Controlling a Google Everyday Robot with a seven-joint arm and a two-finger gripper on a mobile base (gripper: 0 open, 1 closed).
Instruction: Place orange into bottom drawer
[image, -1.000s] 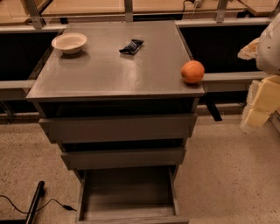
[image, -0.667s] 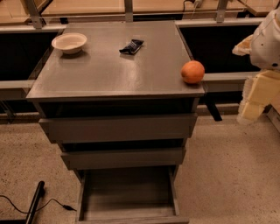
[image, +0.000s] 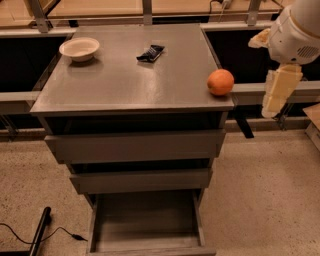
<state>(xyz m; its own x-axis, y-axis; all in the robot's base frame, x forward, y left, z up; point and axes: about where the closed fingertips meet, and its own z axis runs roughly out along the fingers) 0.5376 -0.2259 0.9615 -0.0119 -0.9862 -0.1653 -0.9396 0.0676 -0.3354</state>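
The orange (image: 220, 82) sits on the grey cabinet top (image: 130, 80), close to its front right corner. The bottom drawer (image: 146, 223) is pulled out at the foot of the cabinet and holds nothing. My gripper (image: 270, 64) hangs in the air to the right of the cabinet, a little right of and level with the orange, not touching it. Its two cream fingers stand apart and hold nothing.
A white bowl (image: 79, 48) stands at the back left of the top and a black snack wrapper (image: 150, 52) lies at the back middle. The two wider drawers (image: 135, 146) above are partly out. A black cable (image: 30, 236) lies on the floor at lower left.
My gripper has moved to the left, closer to the orange. The orange, the bowl, the wrapper and the drawers have not moved.
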